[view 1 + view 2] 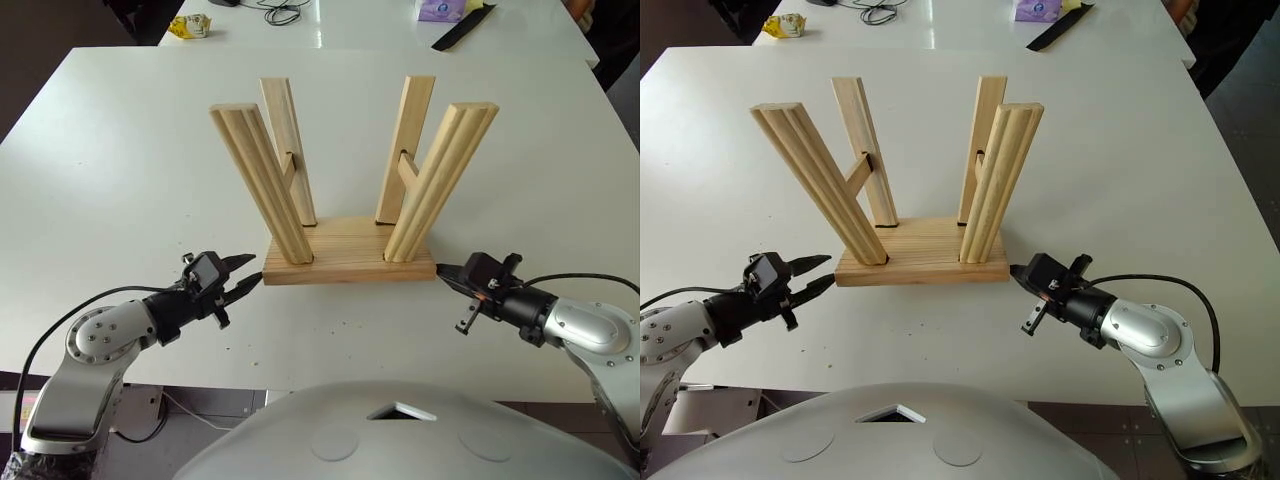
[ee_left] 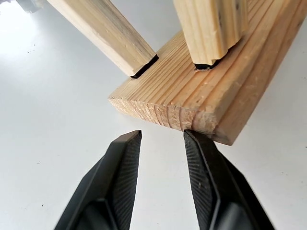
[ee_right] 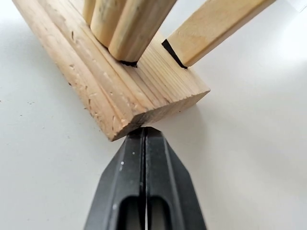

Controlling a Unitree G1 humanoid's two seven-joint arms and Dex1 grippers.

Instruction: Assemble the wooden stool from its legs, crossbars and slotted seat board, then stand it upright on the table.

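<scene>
Seat board (image 1: 350, 262) upside-down; in wrist views, left claw (image 2: 162, 139) released at corner, right claw (image 3: 145, 132) clenched empty.

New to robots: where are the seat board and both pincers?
seat board (image 1: 350, 247): left eye view, top face.
left pincer (image 2: 163, 136): left wrist view, between tips.
right pincer (image 3: 145, 130): right wrist view, shut tips.

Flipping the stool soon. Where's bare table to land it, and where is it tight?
Bare table lies left of the upturned stool, right of it, and behind it to the far edge. It is crowded along the near edge, where the left hand and the right hand sit at its front corners.
</scene>
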